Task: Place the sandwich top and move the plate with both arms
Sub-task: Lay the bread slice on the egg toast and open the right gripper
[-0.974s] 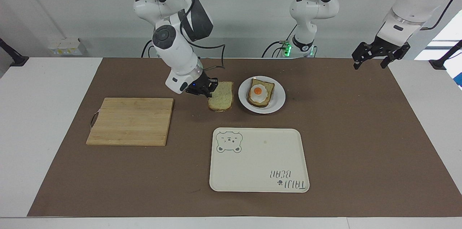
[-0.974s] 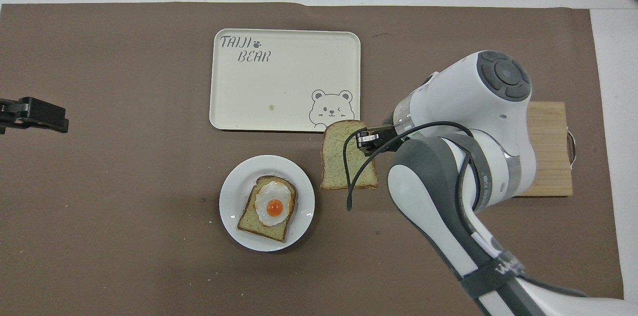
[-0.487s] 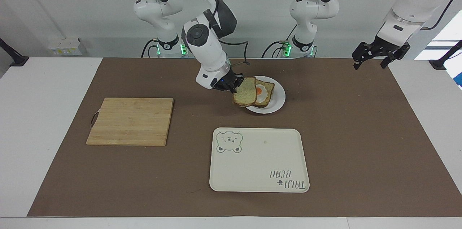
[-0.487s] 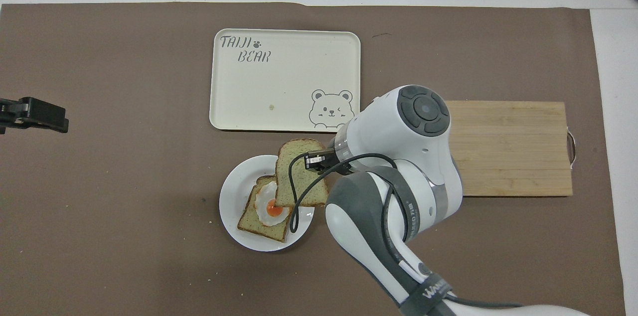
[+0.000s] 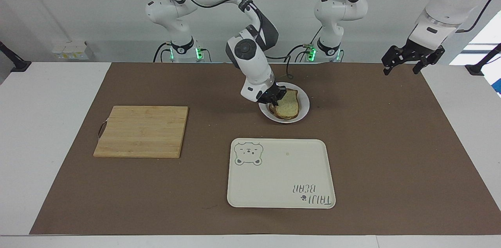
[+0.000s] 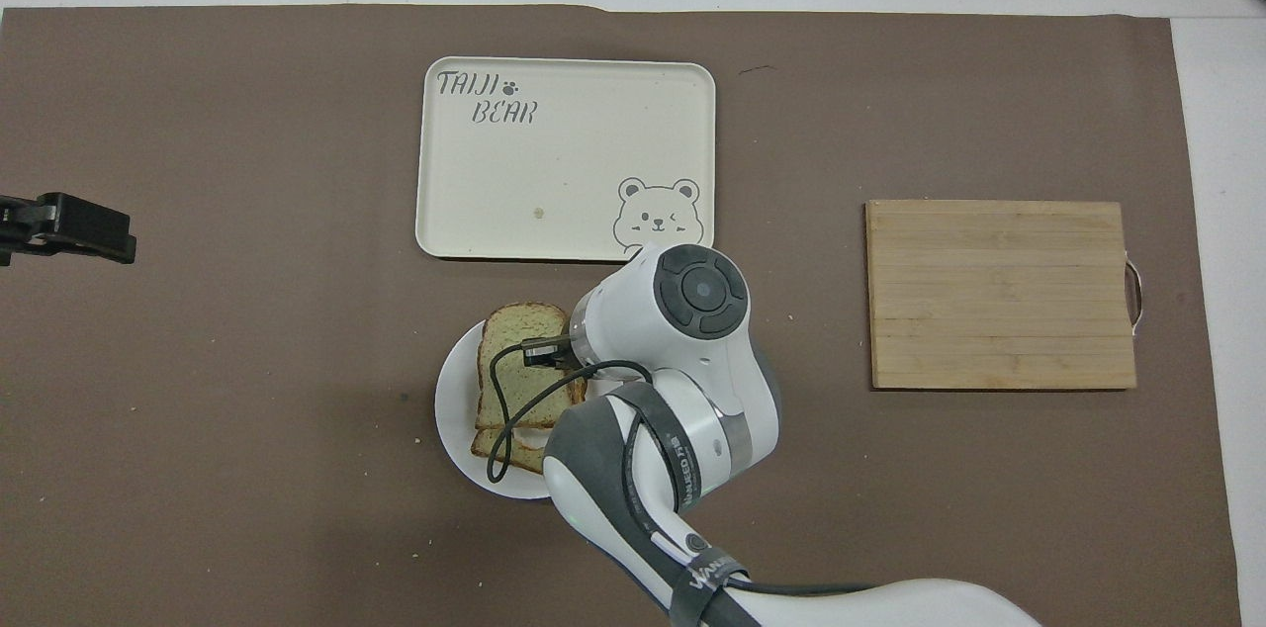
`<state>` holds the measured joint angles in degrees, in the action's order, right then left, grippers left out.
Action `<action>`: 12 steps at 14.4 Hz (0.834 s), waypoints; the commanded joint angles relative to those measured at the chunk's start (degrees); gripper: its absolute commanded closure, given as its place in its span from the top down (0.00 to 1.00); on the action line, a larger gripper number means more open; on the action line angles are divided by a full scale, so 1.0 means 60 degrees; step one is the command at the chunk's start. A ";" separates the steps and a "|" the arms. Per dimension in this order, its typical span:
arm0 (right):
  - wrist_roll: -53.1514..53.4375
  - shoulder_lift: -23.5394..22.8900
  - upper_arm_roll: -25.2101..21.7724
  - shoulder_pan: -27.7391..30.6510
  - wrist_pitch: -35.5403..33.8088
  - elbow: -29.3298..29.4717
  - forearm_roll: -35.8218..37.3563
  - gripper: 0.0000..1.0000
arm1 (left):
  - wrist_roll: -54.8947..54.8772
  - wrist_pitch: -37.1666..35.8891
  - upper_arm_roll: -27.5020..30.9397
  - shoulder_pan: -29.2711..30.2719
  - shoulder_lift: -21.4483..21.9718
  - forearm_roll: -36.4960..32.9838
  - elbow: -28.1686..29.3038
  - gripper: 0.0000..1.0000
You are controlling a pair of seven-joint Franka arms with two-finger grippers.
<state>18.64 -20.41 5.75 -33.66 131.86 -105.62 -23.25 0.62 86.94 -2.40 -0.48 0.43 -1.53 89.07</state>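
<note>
The right gripper (image 5: 275, 99) has its fingers clamped on the sandwich top (image 5: 289, 104), held over the plate (image 5: 303, 111) and still in the air above the lower slice. The placing step is in hand; release comes next. The left gripper (image 5: 411, 60) waits, fingers apart.

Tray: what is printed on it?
Cream tray with a grey bear face and "TAIJI BEAR" lettering; clearest in the overhead view.

Two high cameras, facing oppositely, share the table (image 5: 58, 95).
</note>
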 commanded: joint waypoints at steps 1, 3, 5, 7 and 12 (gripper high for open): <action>0.0087 0.0091 0.0009 -0.0117 0.0084 -0.0165 -0.0226 0.00 | -0.0089 -0.0135 -0.0010 0.0066 -0.0042 0.0007 -0.0095 1.00; 0.0101 0.0179 -0.0006 -0.0352 0.0070 -0.0340 -0.0241 0.00 | -0.0089 -0.0135 -0.0010 0.0066 -0.0042 0.0007 -0.0095 1.00; 0.0101 0.0238 -0.0006 -0.0382 0.0070 -0.0530 -0.0241 0.00 | -0.0089 -0.0135 -0.0010 0.0066 -0.0042 0.0007 -0.0095 1.00; 0.0101 0.0223 -0.0006 -0.0367 0.0099 -0.0575 -0.0256 0.00 | -0.0089 -0.0135 -0.0010 0.0066 -0.0028 0.0007 -0.0095 1.00; 0.0044 0.0150 -0.0020 -0.0236 0.0011 -0.0517 -0.0417 0.99 | -0.0089 -0.0135 -0.0010 0.0066 -0.0042 0.0007 -0.0095 1.00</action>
<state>18.71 -20.63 5.50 -35.66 131.83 -107.54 -24.14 0.62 86.94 -2.40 -0.48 0.43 -1.53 89.07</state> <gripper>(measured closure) 0.850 0.000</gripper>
